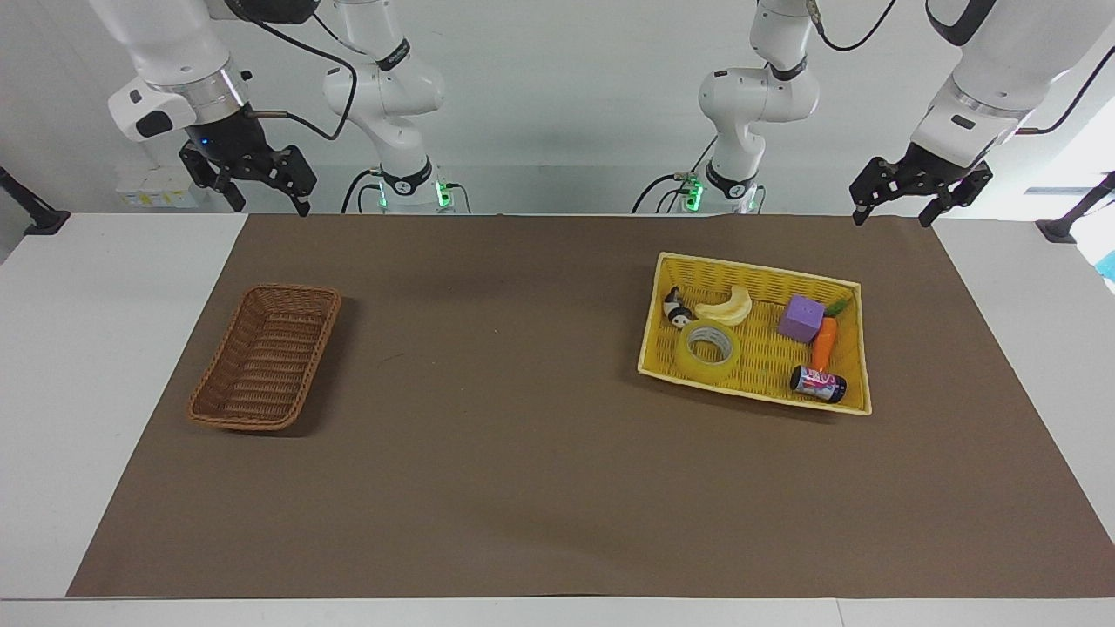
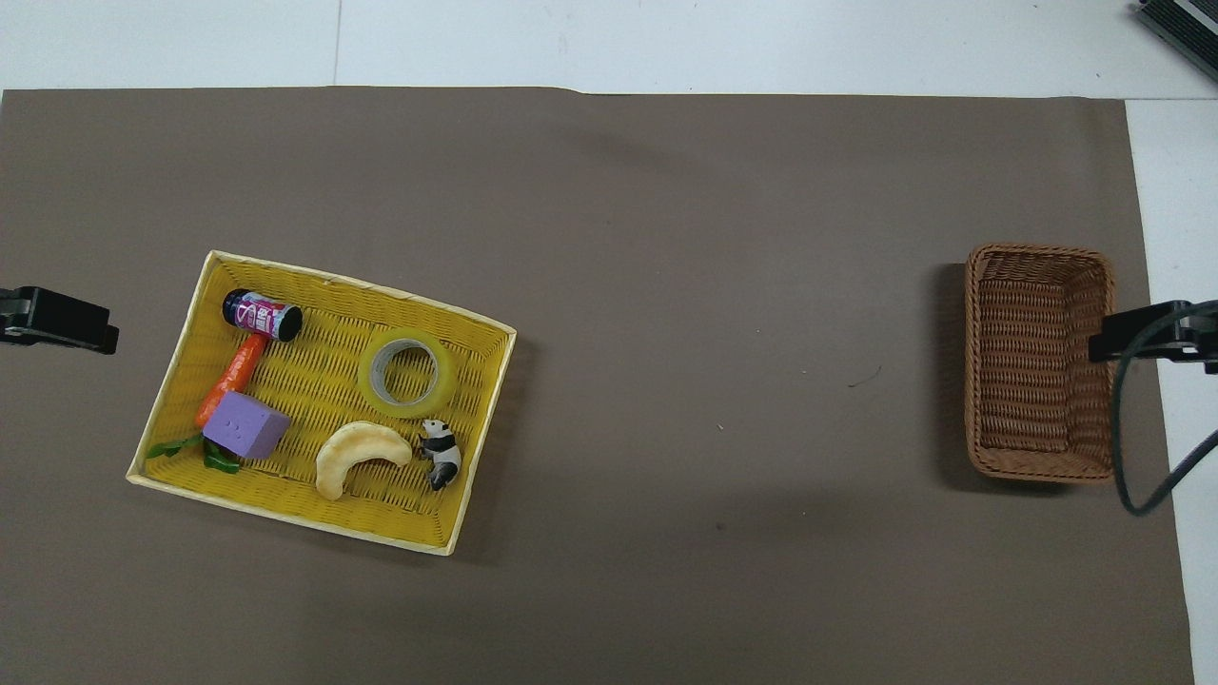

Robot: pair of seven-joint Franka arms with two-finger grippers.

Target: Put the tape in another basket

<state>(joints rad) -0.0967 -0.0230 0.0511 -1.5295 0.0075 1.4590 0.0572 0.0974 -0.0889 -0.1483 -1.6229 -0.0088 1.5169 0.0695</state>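
The tape (image 1: 706, 373) lies flat in the yellow basket (image 1: 756, 268), at the corner toward the table's middle; it also shows in the overhead view (image 2: 441, 379). The brown wicker basket (image 1: 266, 361) stands empty toward the right arm's end of the table and shows in the overhead view (image 2: 1037, 362) too. My left gripper (image 1: 893, 216) is open and empty, raised over the mat's edge near its own base. My right gripper (image 1: 268, 205) is open and empty, raised over the mat's edge by its base. Both arms wait.
The yellow basket (image 2: 362, 282) also holds a pale banana (image 2: 357, 455), a panda figure (image 2: 441, 454), a purple cube (image 2: 245, 425), a carrot (image 2: 231, 379) and a small can (image 2: 262, 315). A brown mat (image 1: 523, 435) covers the table between the baskets.
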